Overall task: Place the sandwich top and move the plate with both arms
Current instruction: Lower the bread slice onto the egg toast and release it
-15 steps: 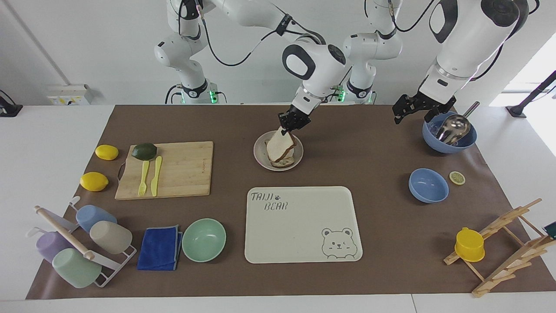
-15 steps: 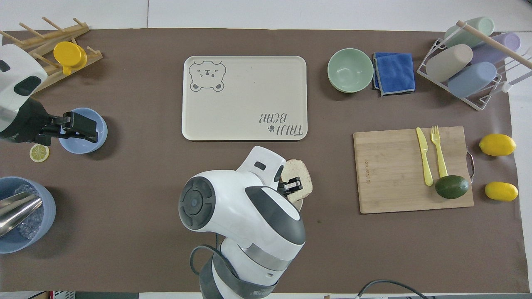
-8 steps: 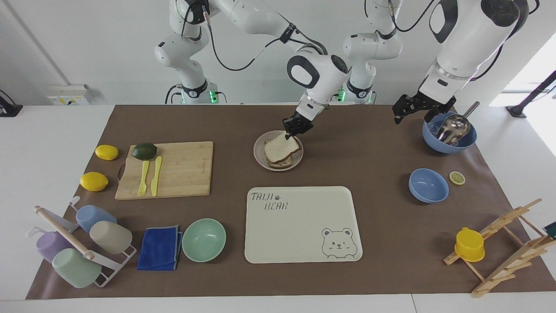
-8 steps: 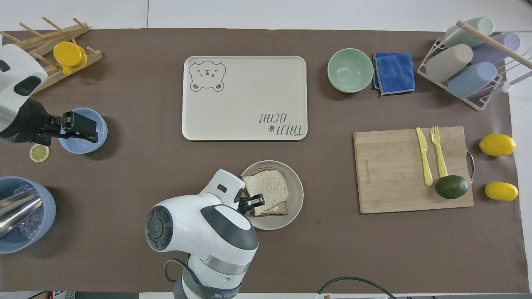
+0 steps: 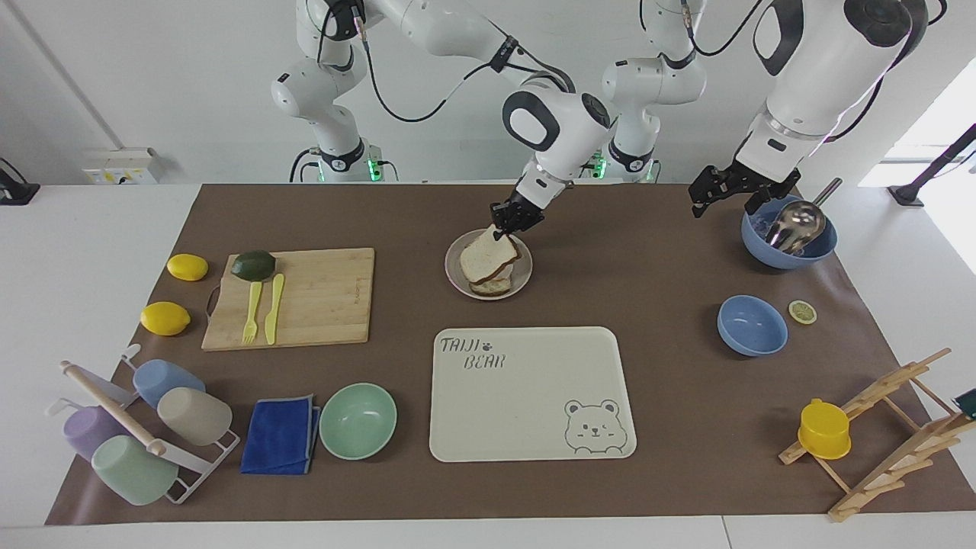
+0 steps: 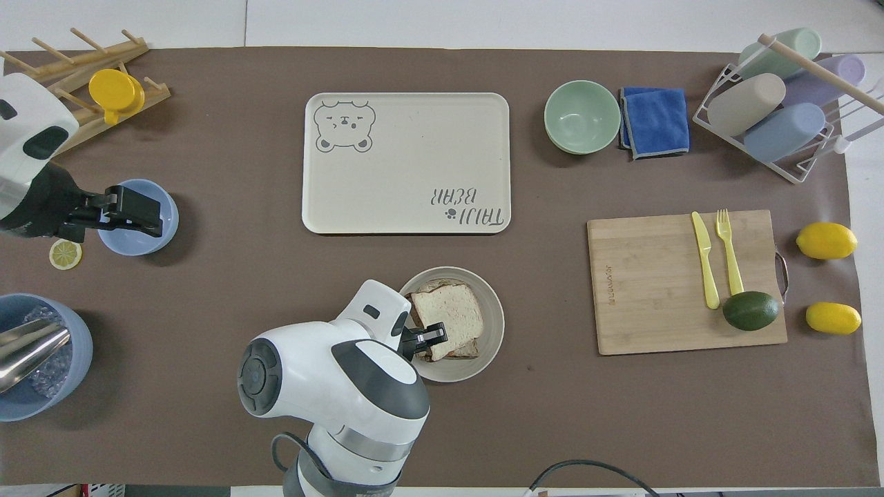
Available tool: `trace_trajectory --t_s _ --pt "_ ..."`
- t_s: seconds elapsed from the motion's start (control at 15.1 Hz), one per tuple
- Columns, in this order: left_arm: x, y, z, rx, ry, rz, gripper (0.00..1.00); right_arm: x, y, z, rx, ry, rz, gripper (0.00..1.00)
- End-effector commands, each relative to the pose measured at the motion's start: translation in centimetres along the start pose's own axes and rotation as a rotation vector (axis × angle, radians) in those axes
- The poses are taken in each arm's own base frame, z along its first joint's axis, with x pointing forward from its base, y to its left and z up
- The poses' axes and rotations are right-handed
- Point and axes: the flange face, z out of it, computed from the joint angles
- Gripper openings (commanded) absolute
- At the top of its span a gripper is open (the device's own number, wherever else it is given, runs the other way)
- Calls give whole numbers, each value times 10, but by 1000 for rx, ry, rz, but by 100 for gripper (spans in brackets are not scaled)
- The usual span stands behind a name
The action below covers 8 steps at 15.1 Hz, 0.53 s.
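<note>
Tilted up again, the bread (image 5: 482, 258) stays pinched at its 1 o'clock corner by the right gripper (image 5: 505, 223) over the plate (image 5: 451, 267) and could slide off-centre on release.

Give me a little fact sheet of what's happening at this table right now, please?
Right gripper: over the plate, jaws shut on the sandwich top
Sandwich top: tilted, gripped edge raised, lower edge on the sandwich under it
Plate: on the brown mat, nearer to the robots than the bear tray
Left gripper: waiting in the air near the small empty blue bowl
Plate move: not yet begun
</note>
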Motion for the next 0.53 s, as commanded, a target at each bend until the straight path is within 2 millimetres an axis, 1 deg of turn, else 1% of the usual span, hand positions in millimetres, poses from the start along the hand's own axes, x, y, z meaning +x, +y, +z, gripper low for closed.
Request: trace_trajectory --t_s 0.0,0.13,0.27,0.4,0.46 --pt "-8 -3 -2 -2 3 -15 100 -1 3 9 38 -4 15 0" --pt "-8 -3 -2 -2 3 -15 100 -3 2 14 42 -3 13 0" --pt "-8 0 -2 -1 2 -11 100 -7 -4 22 76 6 8 0" --pt "-8 -2 -2 -1 2 -14 100 -7 -5 21 98 2 14 0" --pt "-8 -2 -1 -2 -1 -14 100 -4 -4 19 112 -2 24 13"
